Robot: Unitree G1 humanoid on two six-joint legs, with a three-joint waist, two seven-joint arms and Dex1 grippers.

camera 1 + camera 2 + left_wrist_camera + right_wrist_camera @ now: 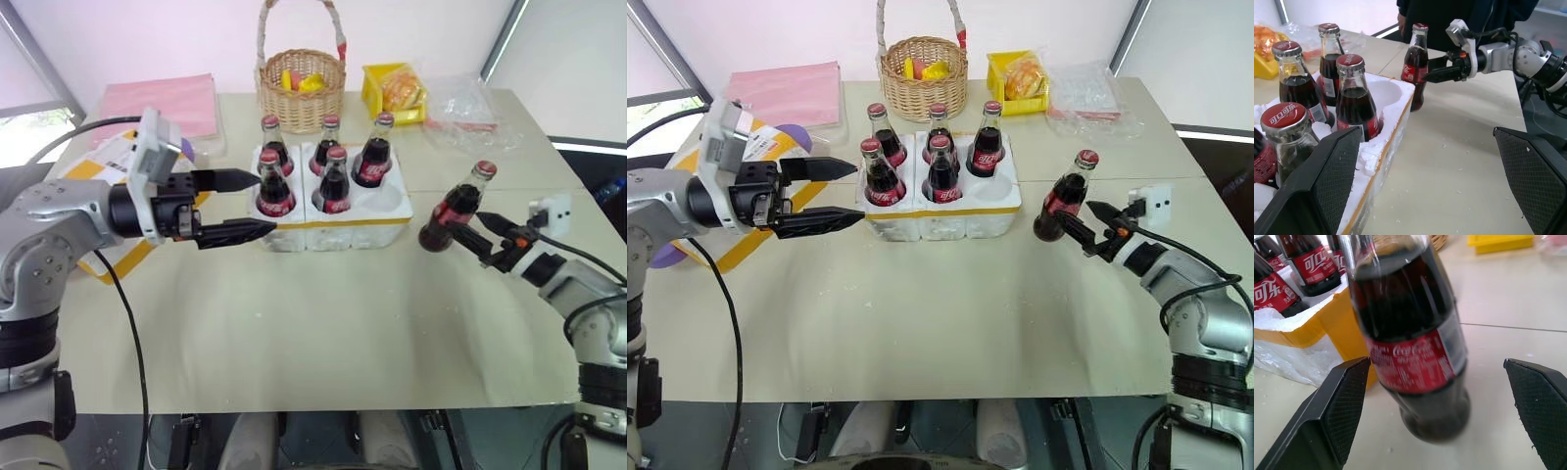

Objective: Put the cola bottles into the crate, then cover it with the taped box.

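Right gripper [487, 231] jaws spread wide, nothing held; last cola bottle [456, 208] stood on bench [323, 323] between them, not touched. Left gripper [235, 203] jaws wide apart, empty, beside crate [377, 220]. Five bottles sat in crate, one well free. Bottle could be knocked over if bumped by one jaw.

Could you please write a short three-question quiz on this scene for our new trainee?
1. How many cola bottles stand in the crate?
2. True or false: the right end effector is shut on the sixth bottle.
3. Which well of the crate is free: A) the front one on the robot's right, B) the back one on its left?

Key: 1. Five. 2. False; its fingers stand open around the bottle, which rests on the table. 3. A.
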